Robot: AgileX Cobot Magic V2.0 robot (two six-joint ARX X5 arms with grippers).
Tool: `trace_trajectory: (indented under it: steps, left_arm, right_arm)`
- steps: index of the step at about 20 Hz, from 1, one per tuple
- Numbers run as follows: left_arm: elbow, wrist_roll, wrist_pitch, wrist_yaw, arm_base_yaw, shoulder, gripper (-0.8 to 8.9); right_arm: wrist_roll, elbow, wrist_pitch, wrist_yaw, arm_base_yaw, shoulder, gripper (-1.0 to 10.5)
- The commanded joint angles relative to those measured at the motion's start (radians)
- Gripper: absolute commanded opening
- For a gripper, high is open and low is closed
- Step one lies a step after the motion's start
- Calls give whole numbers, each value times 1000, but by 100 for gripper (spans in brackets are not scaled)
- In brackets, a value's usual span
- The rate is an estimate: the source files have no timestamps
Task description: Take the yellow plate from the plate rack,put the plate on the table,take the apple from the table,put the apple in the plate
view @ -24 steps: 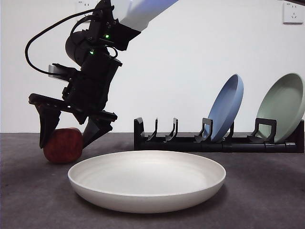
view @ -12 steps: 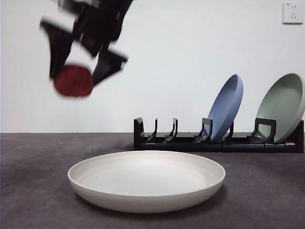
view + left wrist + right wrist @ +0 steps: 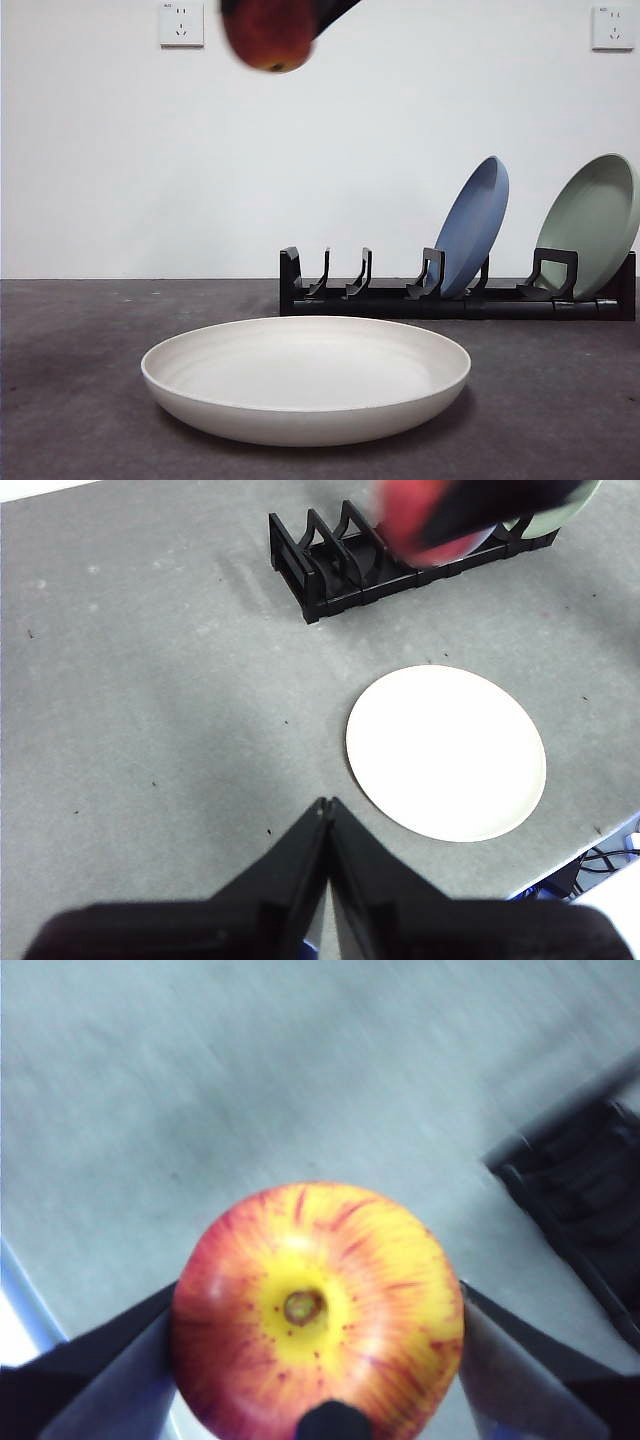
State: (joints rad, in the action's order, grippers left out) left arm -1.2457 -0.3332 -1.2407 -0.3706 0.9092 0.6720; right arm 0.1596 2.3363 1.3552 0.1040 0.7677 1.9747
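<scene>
The red apple point(image 3: 268, 35) hangs high at the top of the front view, blurred, left of the middle of the yellow plate point(image 3: 305, 380). My right gripper point(image 3: 315, 1325) is shut on the apple point(image 3: 315, 1310), a jaw on each side, its yellow-streaked end facing the camera. The yellow plate lies flat on the dark table point(image 3: 70, 400) in front of the black plate rack point(image 3: 450, 298). My left gripper point(image 3: 325, 815) is shut on nothing, high over the table, looking down on the plate point(image 3: 445, 750), the rack point(image 3: 330, 565) and the blurred apple point(image 3: 425, 525).
A blue plate point(image 3: 475, 225) and a sage-green plate point(image 3: 595, 225) stand tilted in the rack's right slots; its left slots hold nothing. Two wall sockets point(image 3: 181, 23) sit high on the white wall. The table's near edge shows by cables point(image 3: 600, 865).
The right gripper has lifted the apple from the table at the left, up and to the right, until it reaches the top edge of the front view.
</scene>
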Motion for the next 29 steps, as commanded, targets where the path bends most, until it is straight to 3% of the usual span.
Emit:
trace_trajectory:
  steps: [1,6,12,15,18,21,29]
  left_arm:
    - [0,14,9,5,2,0,-7]
    - [0,27,37,11,2,0,-7]
    - [0,50,67,39,2,11,-7]
    - [0,54,67,66,2,23,-7]
    - [0,58,65,90,2,31,-7]
    - [0,76,66,94,3,34,-7]
    - [0,98,67,199,2,35,-7]
  right_arm:
    - [21,-31,21,-1,-23,-61,-13]
    - [18,-302,-36,-6,-84,-279,-13]
    - [-67,-902,-471,53,-95,-570,-12]
    - [-120,-1129,-717,139,-93,-594,-12]
    - [-168,-1311,-959,157,-92,-590,-12]
    - [-184,-1437,-1120,157,-92,-590,-12]
    - [-181,-1581,-1286,208,-71,-510,-12]
